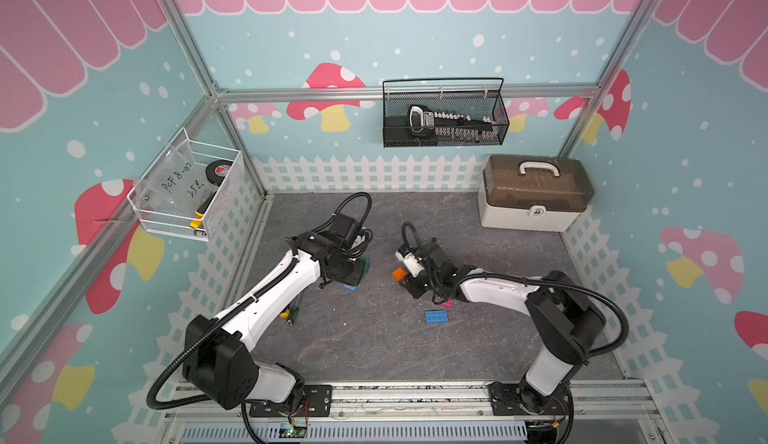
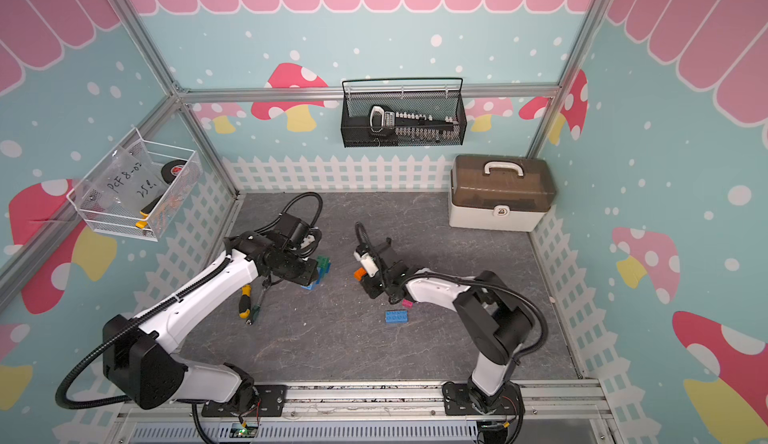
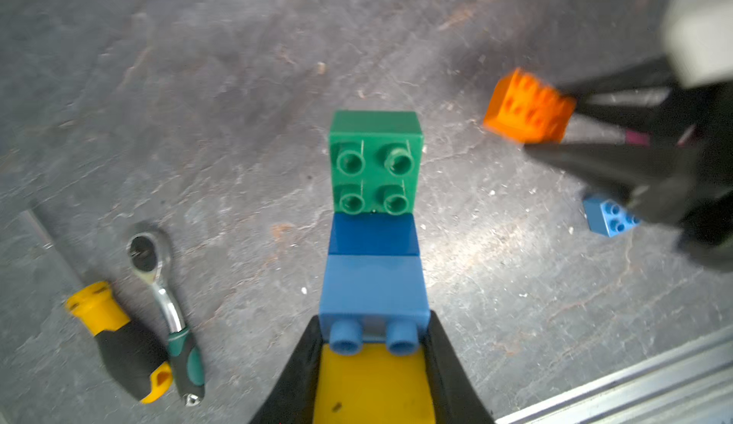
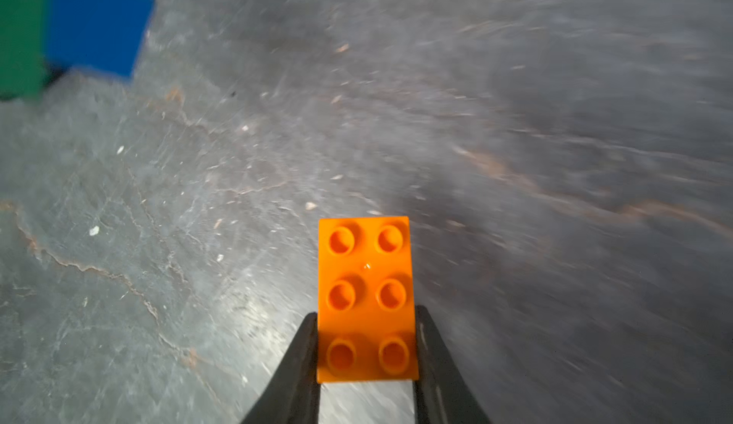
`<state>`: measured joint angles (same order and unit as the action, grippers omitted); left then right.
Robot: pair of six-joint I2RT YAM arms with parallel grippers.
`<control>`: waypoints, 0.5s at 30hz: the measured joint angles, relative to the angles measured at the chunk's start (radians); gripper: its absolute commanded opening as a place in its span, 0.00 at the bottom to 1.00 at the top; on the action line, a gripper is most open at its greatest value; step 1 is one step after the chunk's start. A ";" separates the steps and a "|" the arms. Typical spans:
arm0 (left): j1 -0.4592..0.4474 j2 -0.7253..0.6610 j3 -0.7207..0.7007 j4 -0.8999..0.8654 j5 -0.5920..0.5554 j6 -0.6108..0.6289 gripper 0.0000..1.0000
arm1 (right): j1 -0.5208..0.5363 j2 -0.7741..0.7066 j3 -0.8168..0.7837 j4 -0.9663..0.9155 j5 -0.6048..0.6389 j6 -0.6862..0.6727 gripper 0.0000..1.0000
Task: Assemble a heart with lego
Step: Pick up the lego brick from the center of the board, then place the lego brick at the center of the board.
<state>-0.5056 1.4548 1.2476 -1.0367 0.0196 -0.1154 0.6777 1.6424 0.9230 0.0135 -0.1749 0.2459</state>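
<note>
Heart stack (image 3: 375, 279) so far: yellow, light blue, dark blue, green. Left gripper (image 3: 375, 323) pinches it at the yellow end, over mid counter (image 1: 374, 350). Right gripper (image 4: 367, 315) clamps the orange brick (image 4: 367, 275) by its long walls, nearby. Likely light, rigid, slick plastic; grip flat walls, never studs. Bag (image 1: 178, 180) in wire basket (image 1: 226, 197) reads "PCF 8-0", rest unclear.

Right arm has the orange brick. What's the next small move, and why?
Probably ease the orange brick across toward the heart. The right gripper is shut on the brick, the left gripper grips the heart with its green brick end free, and open table separates the two.
</note>
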 measured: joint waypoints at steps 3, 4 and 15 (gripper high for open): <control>-0.075 0.079 0.006 -0.006 -0.007 0.016 0.18 | -0.083 -0.128 -0.037 -0.014 -0.061 0.021 0.28; -0.100 0.106 0.011 -0.010 -0.015 0.020 0.18 | -0.088 -0.152 -0.035 -0.020 -0.086 0.021 0.28; -0.238 0.301 0.155 -0.027 -0.047 0.084 0.20 | -0.101 -0.053 0.038 -0.131 -0.318 0.020 0.27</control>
<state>-0.7437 1.7554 1.4025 -1.0637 -0.0273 -0.0311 0.5766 1.5894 0.9607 -0.1177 -0.4927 0.2661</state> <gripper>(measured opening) 0.299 0.305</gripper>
